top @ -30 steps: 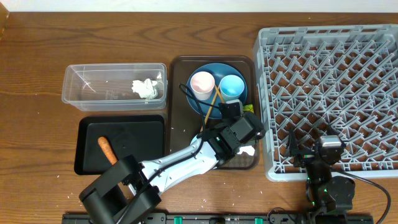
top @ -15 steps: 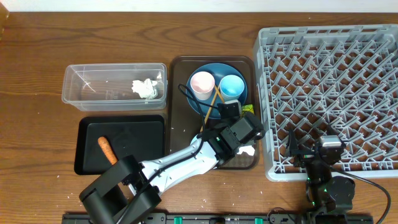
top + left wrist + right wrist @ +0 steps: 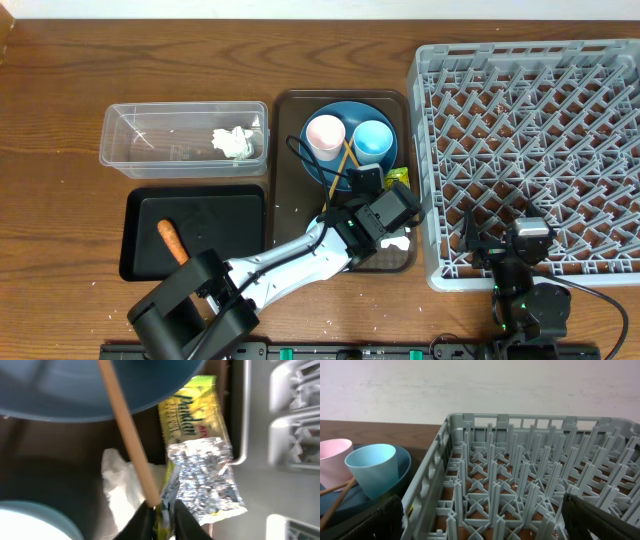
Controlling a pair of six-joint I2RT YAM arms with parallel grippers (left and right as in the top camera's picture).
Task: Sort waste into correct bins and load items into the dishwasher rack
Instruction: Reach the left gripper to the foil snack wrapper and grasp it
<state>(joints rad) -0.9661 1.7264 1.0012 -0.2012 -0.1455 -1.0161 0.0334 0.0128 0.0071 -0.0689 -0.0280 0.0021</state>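
Foil wrapper is pinched by its corner in the left gripper, fingers nearly shut, at the right end of the brown tray beside the rack. A chopstick tip ends right there too, hard to separate. Yellow-green packet reads "Pandan", smaller print blurred. Right gripper hangs wide open, empty, over the rack's near edge, fingers cropped.

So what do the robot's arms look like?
The left arm is a smooth white tube between chunky black round joints, ending in a boxy black head with slim dark jaws; a thin black cable loops beside it. The right arm is mostly black, with a small grey box on top, a tiny green light and another cable trailing off.
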